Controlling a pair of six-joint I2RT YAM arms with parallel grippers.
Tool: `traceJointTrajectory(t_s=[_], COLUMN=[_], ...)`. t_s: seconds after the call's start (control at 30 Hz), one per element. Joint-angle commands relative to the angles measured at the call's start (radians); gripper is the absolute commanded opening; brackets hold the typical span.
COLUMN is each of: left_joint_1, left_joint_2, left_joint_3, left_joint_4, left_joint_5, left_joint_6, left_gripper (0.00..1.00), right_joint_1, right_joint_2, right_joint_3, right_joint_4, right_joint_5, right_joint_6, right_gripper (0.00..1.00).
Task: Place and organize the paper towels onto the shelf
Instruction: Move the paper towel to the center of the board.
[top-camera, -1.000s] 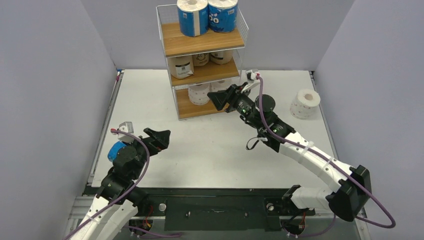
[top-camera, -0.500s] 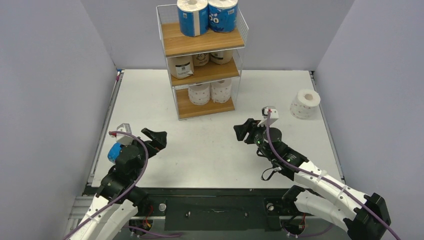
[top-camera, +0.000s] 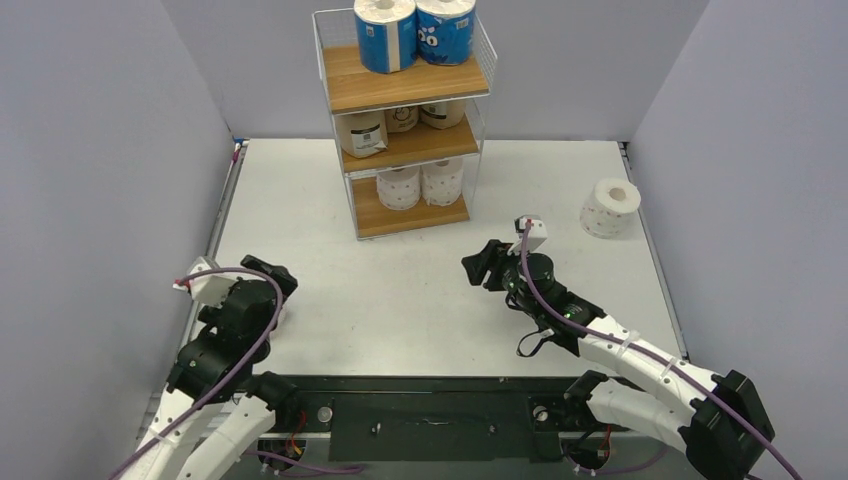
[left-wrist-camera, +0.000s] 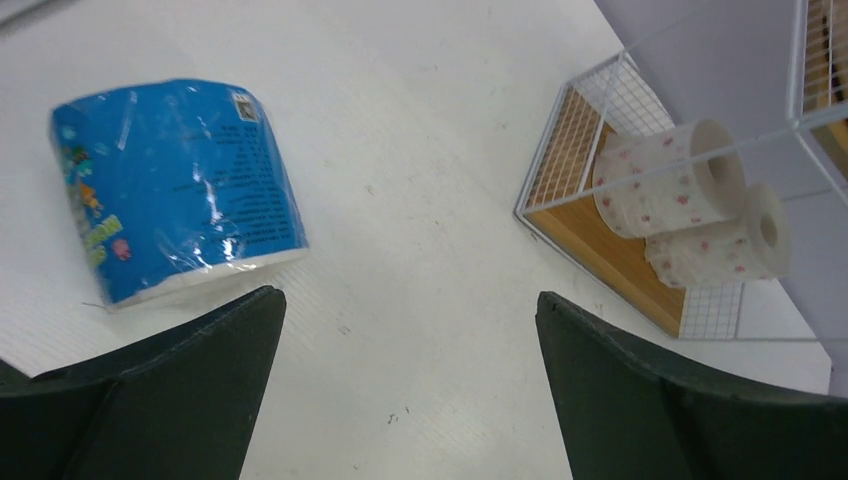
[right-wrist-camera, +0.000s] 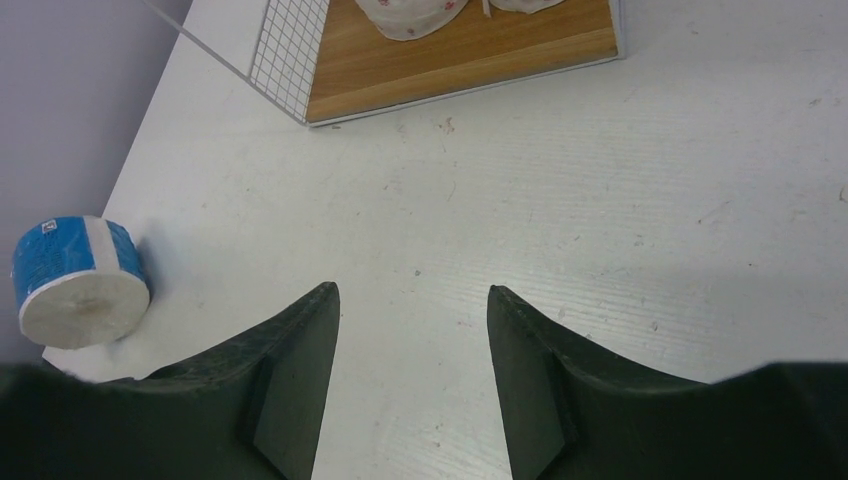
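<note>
A: Progress?
B: Seven stowed on the shelf (top-camera: 350, 85): blue pair (top-camera: 385, 35) top, tan trio (top-camera: 362, 132) middle, white pair (top-camera: 400, 187) bottom.
A: Remaining?
B: Third blue roll (left-wrist-camera: 175, 190) lies front-left of the shelf, before the left gripper (left-wrist-camera: 405, 300), which is wide open and empty. Third white roll (top-camera: 610, 207) stands right of the shelf. Right gripper (right-wrist-camera: 410, 295) is half-open and empty. I see nothing blocking.

Blue roll (left-wrist-camera: 175, 190): glossy, crinkled plastic wrap.
White rolls (left-wrist-camera: 665, 180): soft matt paper, faintly embossed.
Shelf (right-wrist-camera: 460, 55): grained wooden boards, thin white-coated wire frame.
Bench (left-wrist-camera: 420, 200): matt white, lightly scuffed.
Left pincer (left-wrist-camera: 405, 298) fingers: matt dark plastic.
</note>
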Motion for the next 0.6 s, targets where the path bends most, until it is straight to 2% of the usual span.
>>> traceJointTrajectory(t_s=[0.0, 0.2, 0.33, 0.4, 0.5, 0.57], left_joint_1=[0.003, 0.009, 0.081, 0.179, 0.412, 0.467], left_joint_2=[0.039, 0.137, 0.215, 0.237, 0.277, 0.324], left_joint_3=[0.135, 0.212, 0.226, 0.206, 0.170, 0.170], left_joint_4=[-0.263, -0.389, -0.340, -0.232, -0.098, -0.076], left_joint_5=[-0.240, -0.311, -0.286, -0.198, -0.009, 0.047], left_joint_6=[-0.192, -0.307, -0.261, -0.149, -0.023, -0.004], left_gripper=[0.96, 0.96, 0.96, 0.96, 0.96, 0.96], right_joint_1=[-0.002, -0.003, -0.004, -0.003, -0.002, -0.002], right_joint_2=[0.016, 0.002, -0.011, -0.017, -0.030, -0.045], right_joint_3=[0.014, 0.017, 0.021, 0.017, 0.013, 0.007], right_joint_4=[0.056, 0.052, 0.051, 0.052, 0.052, 0.052], right_joint_5=[-0.048, -0.074, -0.094, -0.096, -0.110, -0.123], right_joint_6=[0.008, 0.004, 0.006, 0.008, 0.009, 0.009], right_gripper=[0.52, 0.52, 0.52, 0.52, 0.52, 0.52])
